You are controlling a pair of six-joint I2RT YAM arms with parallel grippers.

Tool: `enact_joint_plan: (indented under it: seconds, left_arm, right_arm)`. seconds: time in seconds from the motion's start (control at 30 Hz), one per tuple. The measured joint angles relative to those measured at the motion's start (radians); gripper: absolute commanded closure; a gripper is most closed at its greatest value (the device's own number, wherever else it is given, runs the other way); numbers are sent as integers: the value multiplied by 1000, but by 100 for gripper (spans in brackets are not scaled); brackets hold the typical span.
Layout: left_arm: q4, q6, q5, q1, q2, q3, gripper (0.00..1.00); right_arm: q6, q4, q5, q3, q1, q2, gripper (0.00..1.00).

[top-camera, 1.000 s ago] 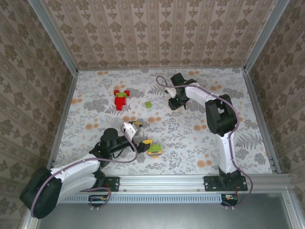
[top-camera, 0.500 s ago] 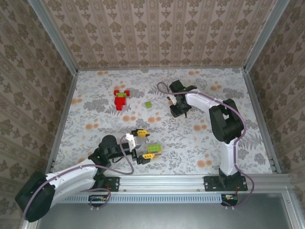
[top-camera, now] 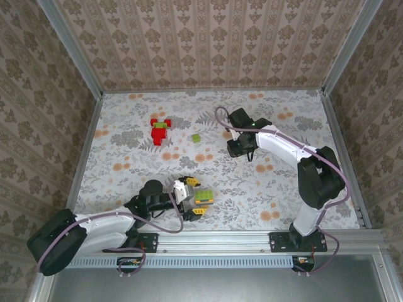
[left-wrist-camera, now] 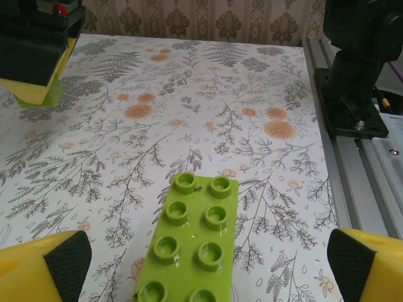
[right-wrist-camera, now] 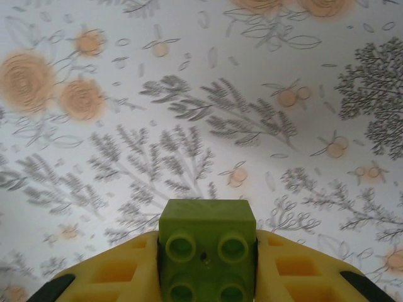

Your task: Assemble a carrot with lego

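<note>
Ahead of left hand (left-wrist-camera: 208,261), spread apart: carrot (top-camera: 203,196), lime-topped over yellow | right hand (right-wrist-camera: 206,280) clamped on small green brick (right-wrist-camera: 206,236)

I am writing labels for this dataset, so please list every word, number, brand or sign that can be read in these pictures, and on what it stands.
None can be read. The studs of the green oblong brick and of the green square brick show no legible lettering.
</note>
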Motion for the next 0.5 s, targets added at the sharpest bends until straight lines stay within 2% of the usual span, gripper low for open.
enact_joint_plan:
  seconds: [0.27, 0.5]
  left_arm:
    - [57, 26, 2, 1, 154, 4, 0]
    - [90, 35, 31, 30, 162, 4, 7]
  right_arm:
    - [37, -6, 7, -118, 42, -117, 68]
    - [82, -35, 23, -156, 108, -254, 68]
